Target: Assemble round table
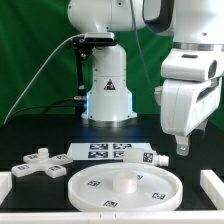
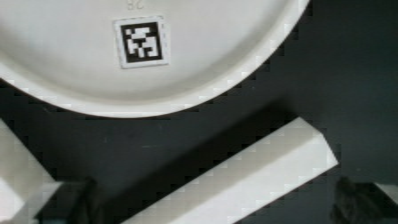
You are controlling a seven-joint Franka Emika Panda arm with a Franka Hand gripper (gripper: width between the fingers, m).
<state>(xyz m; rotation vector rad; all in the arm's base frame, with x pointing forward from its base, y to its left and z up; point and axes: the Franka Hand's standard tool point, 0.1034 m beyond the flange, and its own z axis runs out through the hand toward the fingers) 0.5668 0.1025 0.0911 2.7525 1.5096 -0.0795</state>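
Note:
The large round disc (image 1: 125, 186) lies flat on the black table at the front, with a raised hub in its middle and tags on top. The short cylinder leg (image 1: 148, 157) lies on its side just behind the disc. The cross-shaped foot piece (image 1: 38, 165) lies at the exterior view's left. My gripper (image 1: 183, 148) hangs above the table, to the exterior view's right of the disc, open and empty. In the wrist view the disc's rim and one tag (image 2: 143, 42) show, and both fingers (image 2: 68, 205) stand wide apart with nothing between them.
The marker board (image 1: 105, 152) lies behind the disc, next to the leg. A white rail (image 1: 212, 186) borders the table at the exterior view's right and also shows in the wrist view (image 2: 214, 175) under the gripper. Another rail (image 1: 5, 186) is at the left. The robot base (image 1: 108, 95) stands at the back.

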